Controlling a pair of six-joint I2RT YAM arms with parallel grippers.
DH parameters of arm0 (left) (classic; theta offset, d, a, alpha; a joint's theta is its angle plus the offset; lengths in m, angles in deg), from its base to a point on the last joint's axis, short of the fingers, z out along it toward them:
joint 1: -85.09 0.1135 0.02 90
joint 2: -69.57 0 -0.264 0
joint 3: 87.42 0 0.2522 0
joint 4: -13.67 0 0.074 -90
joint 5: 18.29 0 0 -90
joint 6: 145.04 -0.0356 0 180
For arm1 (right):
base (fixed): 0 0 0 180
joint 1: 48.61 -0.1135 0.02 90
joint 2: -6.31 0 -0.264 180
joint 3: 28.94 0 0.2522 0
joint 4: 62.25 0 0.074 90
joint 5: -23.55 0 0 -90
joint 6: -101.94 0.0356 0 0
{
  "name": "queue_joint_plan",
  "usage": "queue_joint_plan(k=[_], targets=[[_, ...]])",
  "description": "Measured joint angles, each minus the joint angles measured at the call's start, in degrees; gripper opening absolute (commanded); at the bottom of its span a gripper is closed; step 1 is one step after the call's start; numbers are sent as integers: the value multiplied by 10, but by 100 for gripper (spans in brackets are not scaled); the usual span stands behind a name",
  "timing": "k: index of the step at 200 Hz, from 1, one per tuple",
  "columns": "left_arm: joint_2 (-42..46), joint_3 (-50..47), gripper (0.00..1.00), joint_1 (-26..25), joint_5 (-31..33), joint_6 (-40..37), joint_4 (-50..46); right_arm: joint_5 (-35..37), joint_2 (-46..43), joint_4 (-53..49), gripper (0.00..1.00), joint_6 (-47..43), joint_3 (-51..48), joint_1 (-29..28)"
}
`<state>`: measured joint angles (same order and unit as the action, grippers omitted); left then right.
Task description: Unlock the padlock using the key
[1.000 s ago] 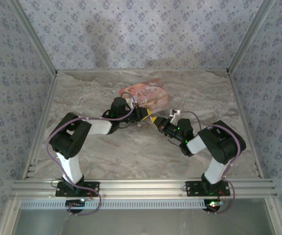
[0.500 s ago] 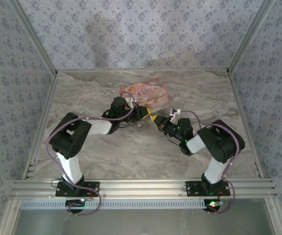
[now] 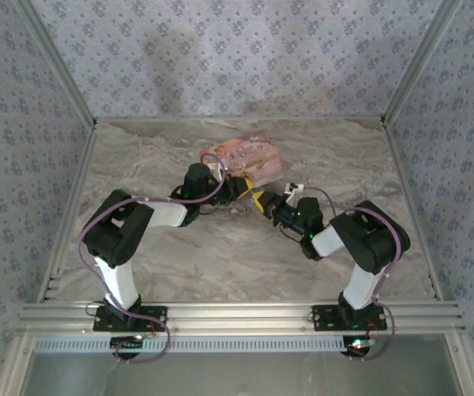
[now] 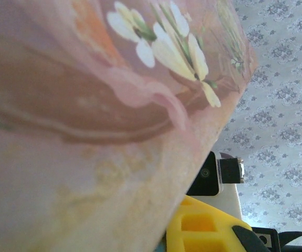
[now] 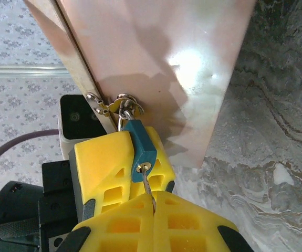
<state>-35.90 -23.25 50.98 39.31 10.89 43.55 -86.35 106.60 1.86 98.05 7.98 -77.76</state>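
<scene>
Marbled desk (image 5: 277, 131) w/ pink illustrated box (image 3: 245, 157) at 12 o'clock; left gripper (image 3: 238, 189) pinches small blue padlock (image 5: 140, 147), right gripper (image 5: 152, 203) pinches thin metal key (image 5: 148, 186), tip in keyhole (image 5: 143, 167).

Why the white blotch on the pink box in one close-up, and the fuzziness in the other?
Right wrist view: light glares off the glossy pink illustrated box; the small blue padlock looks sharp. Left wrist view: the box sits too close, so its flowers blur.
</scene>
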Motion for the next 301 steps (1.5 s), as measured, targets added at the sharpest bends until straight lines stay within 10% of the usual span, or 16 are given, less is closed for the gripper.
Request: queue_joint_plan(k=[301], targets=[[-1, 0, 0, 9, 33, 27, 29, -31, 36, -65, 0, -17, 95, 14]])
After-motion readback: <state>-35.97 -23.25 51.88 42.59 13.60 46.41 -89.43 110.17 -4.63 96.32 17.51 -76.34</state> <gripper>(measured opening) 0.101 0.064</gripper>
